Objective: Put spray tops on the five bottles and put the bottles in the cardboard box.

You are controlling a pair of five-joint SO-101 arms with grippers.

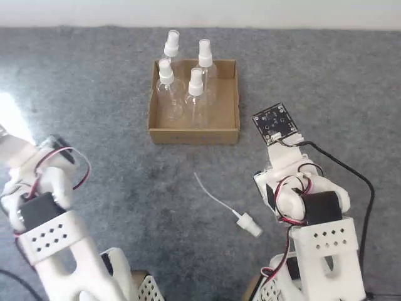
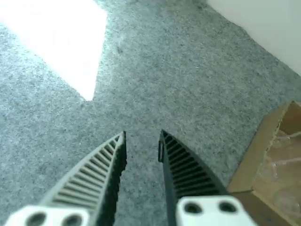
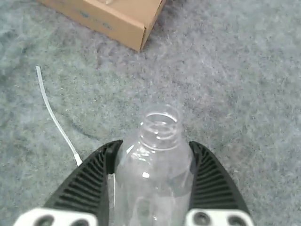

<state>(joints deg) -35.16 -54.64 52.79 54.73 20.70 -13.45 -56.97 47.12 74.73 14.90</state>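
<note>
My right gripper (image 3: 154, 143) is shut on a clear bottle (image 3: 159, 123) with an open neck and no top, held upright over the carpet. A white spray top (image 1: 248, 223) lies on the carpet left of the right arm (image 1: 307, 204), its long thin tube (image 3: 53, 113) stretching towards the cardboard box (image 1: 194, 133). Several clear bottles with white spray tops (image 1: 196, 83) stand in the box. My left gripper (image 2: 142, 137) is open over bare carpet with nothing between its fingers, and a corner of the box (image 2: 263, 146) lies off to one side of it.
Grey carpet covers the whole table, with a white wall along the far edge. A bright patch of light (image 2: 61, 42) falls on the carpet near the left arm (image 1: 47, 207). The loose spray top lies between the two arms and in front of the box.
</note>
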